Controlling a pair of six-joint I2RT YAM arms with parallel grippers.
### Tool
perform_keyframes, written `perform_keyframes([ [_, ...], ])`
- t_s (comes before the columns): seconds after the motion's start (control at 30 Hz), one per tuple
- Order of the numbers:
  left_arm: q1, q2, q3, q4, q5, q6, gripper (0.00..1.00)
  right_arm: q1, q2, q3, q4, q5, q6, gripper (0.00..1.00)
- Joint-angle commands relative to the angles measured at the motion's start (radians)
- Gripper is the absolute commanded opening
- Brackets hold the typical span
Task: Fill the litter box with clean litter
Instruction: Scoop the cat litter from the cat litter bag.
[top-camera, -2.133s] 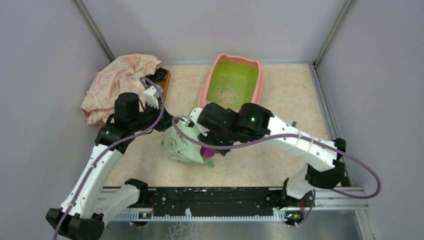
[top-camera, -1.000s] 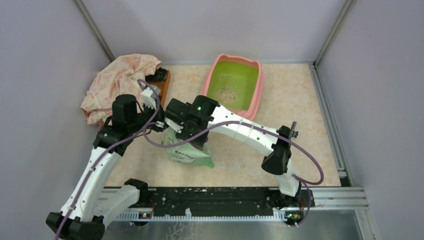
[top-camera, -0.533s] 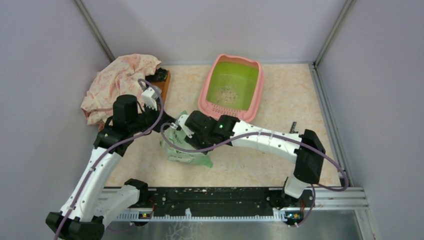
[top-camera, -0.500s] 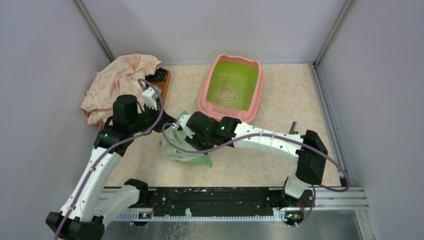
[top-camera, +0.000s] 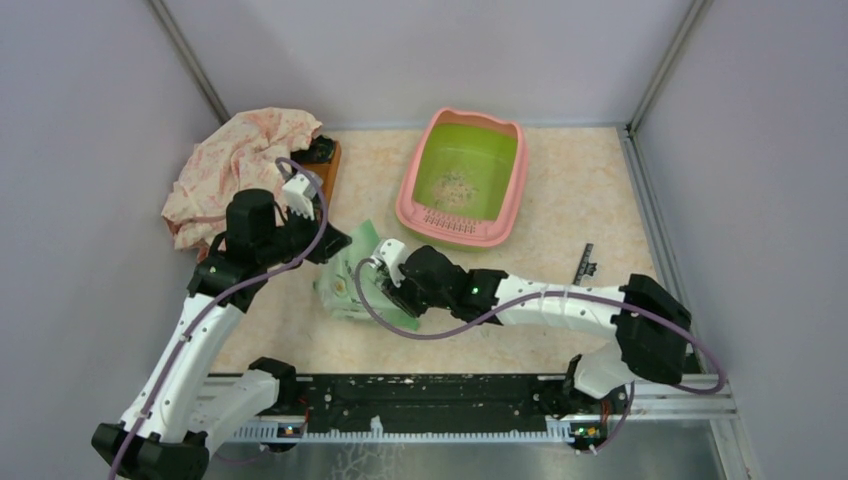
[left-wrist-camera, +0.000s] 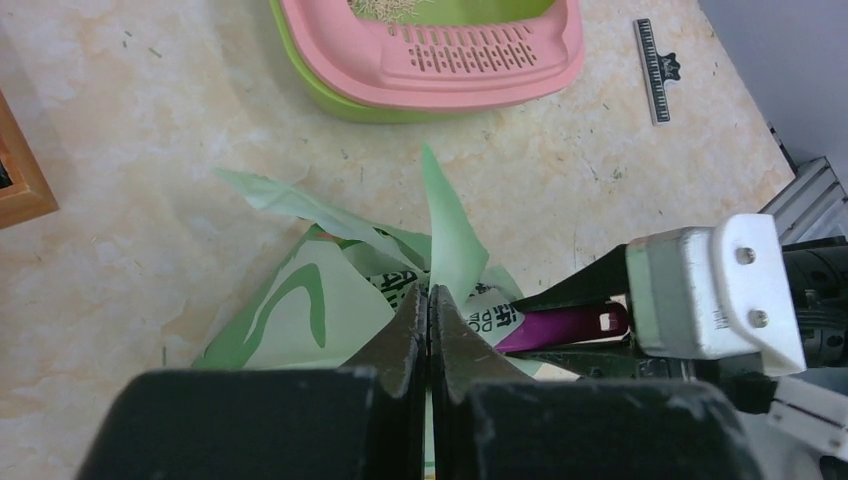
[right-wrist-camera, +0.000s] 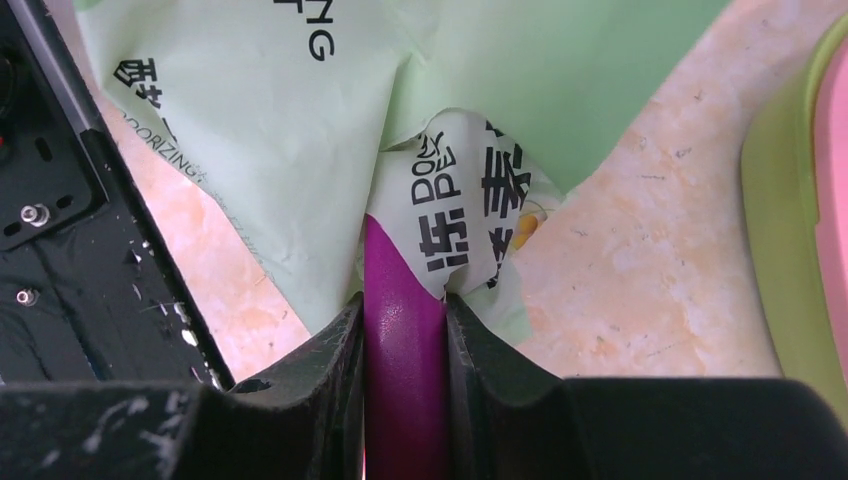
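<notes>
Top external view: the litter box (top-camera: 455, 226) sits well beyond both grippers, with a thin scatter of clean litter (top-camera: 455, 186) on its lime-green floor. Closer in, the light green bag (top-camera: 343, 288) lies right between the two grippers. The left gripper (left-wrist-camera: 428, 295) has its fingers pressed together on a flap of the bag's edge. The right gripper (right-wrist-camera: 403, 308) is clamped on the magenta scoop (right-wrist-camera: 390, 260), whose far end runs forward under the bag's printed paper. A cloth (top-camera: 240, 160) lies beyond the left gripper.

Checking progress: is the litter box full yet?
Nearly empty: litter box floor mostly bare green, only a thin scatter of clean litter.
</notes>
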Motion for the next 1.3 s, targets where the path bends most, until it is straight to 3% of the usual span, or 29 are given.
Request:
perform_keyframes([
  [0.0,-0.013,-0.012,0.044,0.103,0.078,-0.016,0.0,-0.013,-0.158,-0.127,0.232,0.119,0.024,0.0],
  [0.43,-0.013,0.024,0.067,0.095,0.05,-0.008,0.0,-0.007,-0.477,-0.353,0.278,0.193,-0.002,0.0],
  [0.93,-0.013,0.062,0.094,0.093,0.041,-0.003,0.0,0.066,-0.828,-0.449,0.071,0.325,-0.017,0.0],
  [1.27,-0.013,0.072,0.103,0.086,0.035,-0.001,0.0,0.121,-0.968,-0.461,-0.054,0.406,0.073,0.0],
])
